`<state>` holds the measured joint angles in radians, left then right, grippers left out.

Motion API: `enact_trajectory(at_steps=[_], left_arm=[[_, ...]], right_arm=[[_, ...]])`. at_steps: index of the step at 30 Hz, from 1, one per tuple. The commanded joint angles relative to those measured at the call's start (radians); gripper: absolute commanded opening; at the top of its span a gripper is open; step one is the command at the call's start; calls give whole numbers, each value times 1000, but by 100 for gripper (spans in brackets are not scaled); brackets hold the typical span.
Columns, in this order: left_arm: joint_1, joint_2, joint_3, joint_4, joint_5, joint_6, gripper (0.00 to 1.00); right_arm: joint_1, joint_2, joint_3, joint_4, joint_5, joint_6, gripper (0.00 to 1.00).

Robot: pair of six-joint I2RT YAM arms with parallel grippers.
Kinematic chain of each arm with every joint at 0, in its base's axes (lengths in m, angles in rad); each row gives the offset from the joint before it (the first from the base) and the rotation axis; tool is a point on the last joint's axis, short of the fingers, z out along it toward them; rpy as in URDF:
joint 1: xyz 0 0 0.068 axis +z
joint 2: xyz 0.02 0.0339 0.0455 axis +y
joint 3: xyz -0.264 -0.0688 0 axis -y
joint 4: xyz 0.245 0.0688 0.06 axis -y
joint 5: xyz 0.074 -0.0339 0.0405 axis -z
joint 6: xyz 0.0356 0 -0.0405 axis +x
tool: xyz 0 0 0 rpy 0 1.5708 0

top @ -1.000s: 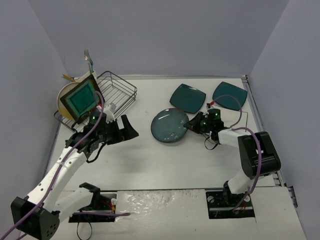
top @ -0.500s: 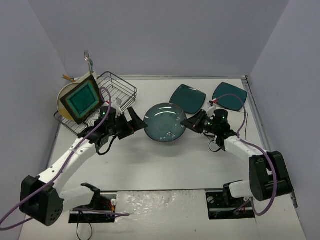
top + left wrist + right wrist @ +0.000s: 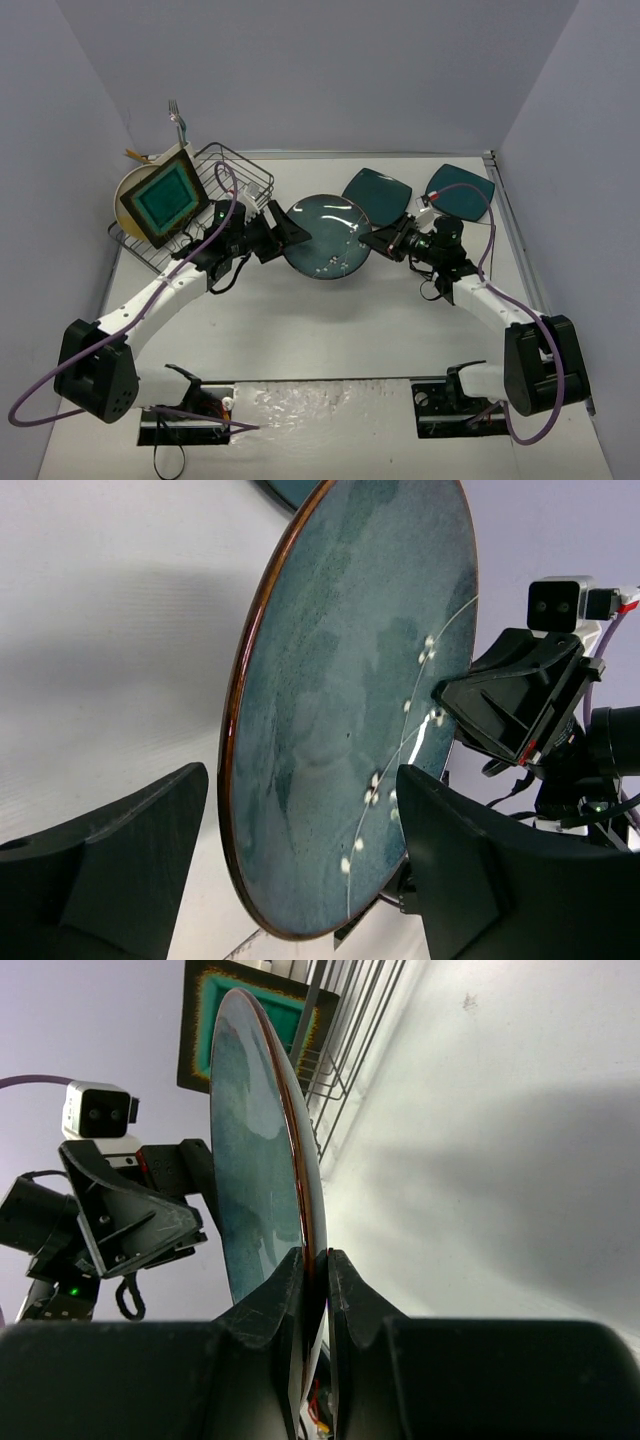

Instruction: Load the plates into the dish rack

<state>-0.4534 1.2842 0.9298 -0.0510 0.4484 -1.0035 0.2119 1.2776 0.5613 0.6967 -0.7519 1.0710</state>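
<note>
The round grey-blue plate (image 3: 322, 245) hangs tilted on edge above the table's middle. My right gripper (image 3: 372, 240) is shut on its right rim, seen edge-on in the right wrist view (image 3: 315, 1260). My left gripper (image 3: 290, 232) is open astride the plate's (image 3: 350, 700) left rim, with a gap on each side (image 3: 300, 780). The black wire dish rack (image 3: 235, 180) stands at the far left. It holds a brown-rimmed teal square plate (image 3: 160, 200) and a cream round plate (image 3: 128, 185). Two dark teal square plates (image 3: 378, 192) (image 3: 460, 190) lie at the far right.
A fork (image 3: 176, 115) sticks up from the caddy at the rack's far corner. Grey walls close in the table on the left, back and right. The right arm's cable (image 3: 480, 235) loops over the nearer teal plate's side.
</note>
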Motion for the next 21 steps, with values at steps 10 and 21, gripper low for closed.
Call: enact_trajectory(at_steps=[10, 21], left_arm=[[-19, 10, 56, 180, 62, -56, 22], [-19, -29, 164, 1, 26, 145, 0]], right_arm=[[7, -83, 63, 244, -81, 81, 0], [6, -166, 140, -243, 32, -303, 48]])
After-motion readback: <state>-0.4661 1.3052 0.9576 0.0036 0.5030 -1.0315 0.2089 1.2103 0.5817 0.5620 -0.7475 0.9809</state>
